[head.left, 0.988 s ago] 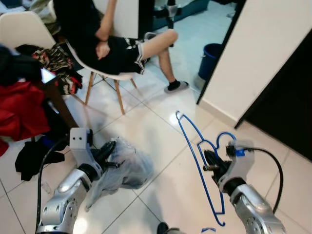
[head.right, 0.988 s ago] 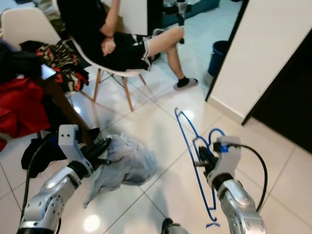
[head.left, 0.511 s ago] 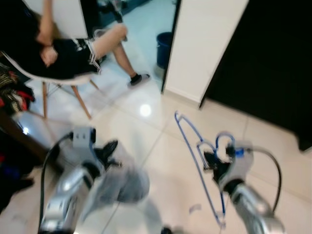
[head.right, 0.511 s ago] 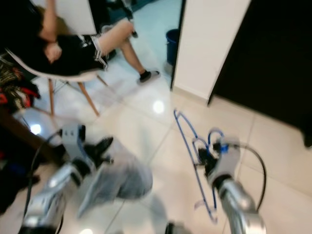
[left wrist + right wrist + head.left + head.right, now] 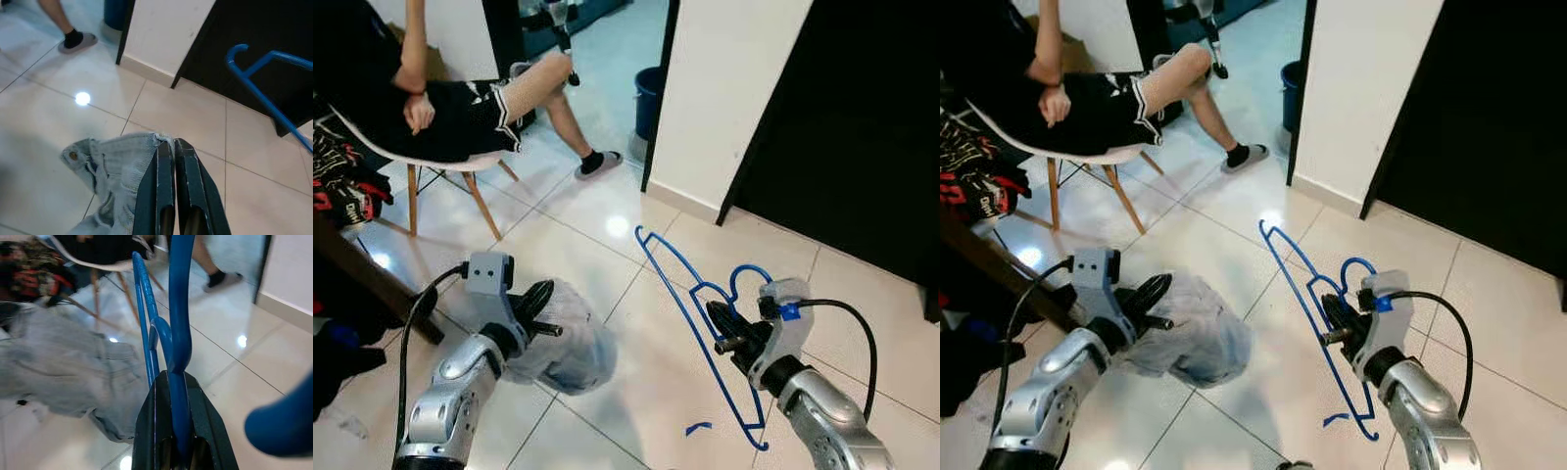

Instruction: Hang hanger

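Observation:
A blue wire hanger stands tilted above the tiled floor, with my right gripper shut on it just below its curved hook. Its long side reaches up and to the left, towards the middle of the floor. To the left, my left gripper is shut on a pale denim garment that hangs bunched just above the tiles. In the left wrist view the closed fingers pinch the garment's edge.
A person sits on a white chair at the back left. A dark table with clothes stands at the left. A white wall panel, a dark doorway and a blue bin lie ahead. A blue scrap lies on the tiles.
The camera has swung to the right, so the seated person and clothes pile slid left and the dark doorway came into view. Both grippers keep their holds.

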Tool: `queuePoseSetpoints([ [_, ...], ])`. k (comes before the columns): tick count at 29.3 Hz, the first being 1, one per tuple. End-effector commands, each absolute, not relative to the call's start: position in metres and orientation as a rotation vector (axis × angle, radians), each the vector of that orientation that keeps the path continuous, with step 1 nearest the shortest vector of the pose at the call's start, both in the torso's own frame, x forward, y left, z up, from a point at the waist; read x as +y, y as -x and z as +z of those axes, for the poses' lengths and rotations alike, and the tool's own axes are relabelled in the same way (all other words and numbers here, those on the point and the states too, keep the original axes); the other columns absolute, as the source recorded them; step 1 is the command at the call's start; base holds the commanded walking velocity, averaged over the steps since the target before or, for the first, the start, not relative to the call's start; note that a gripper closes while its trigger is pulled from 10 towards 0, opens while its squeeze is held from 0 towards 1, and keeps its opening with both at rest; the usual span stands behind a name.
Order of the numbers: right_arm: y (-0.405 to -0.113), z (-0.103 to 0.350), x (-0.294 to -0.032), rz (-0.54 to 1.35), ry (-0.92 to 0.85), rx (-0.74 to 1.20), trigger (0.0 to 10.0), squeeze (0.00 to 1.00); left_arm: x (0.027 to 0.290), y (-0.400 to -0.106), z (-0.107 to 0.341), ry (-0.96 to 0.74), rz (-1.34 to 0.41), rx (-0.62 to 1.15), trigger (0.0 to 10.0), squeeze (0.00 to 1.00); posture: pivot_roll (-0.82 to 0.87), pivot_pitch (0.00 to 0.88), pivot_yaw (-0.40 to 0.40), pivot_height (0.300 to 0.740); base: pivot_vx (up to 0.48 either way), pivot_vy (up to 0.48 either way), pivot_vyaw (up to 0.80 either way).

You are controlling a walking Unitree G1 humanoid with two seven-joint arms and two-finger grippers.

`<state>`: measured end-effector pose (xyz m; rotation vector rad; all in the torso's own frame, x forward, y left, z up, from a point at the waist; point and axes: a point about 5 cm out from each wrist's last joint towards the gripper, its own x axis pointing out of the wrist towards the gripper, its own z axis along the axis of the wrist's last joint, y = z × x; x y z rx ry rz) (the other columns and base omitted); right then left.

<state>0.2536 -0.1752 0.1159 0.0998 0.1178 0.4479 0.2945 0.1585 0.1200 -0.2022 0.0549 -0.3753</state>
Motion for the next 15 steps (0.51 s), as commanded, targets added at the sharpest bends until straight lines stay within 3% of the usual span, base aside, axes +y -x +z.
queuePoseSetpoints([
  [1,-0.253,0.110,-0.170,0.479,-0.103,0.122,10.0,0.00,0.161,-0.295,0.116,0.163,-0.380,0.058,10.0,0.00,0.07,0.083,-0.021,0.740,0.000,0.000,0.00],
  [3,-0.261,0.104,-0.168,0.470,-0.114,0.114,10.0,0.00,0.157,-0.299,0.109,0.087,-0.405,0.068,10.0,0.00,0.07,0.005,-0.014,0.740,0.000,0.000,0.00],
  [10,-0.278,0.107,-0.165,0.474,-0.115,0.067,10.0,0.00,0.144,-0.314,0.120,-0.003,-0.479,0.019,10.0,0.00,0.09,0.000,-0.021,0.740,0.000,0.000,0.00],
  [15,-0.292,0.139,-0.156,0.615,-0.057,-0.036,10.0,0.00,0.145,-0.331,0.174,-0.124,-0.630,-0.113,10.0,0.00,0.10,0.000,-0.031,0.740,0.000,0.000,0.00],
])
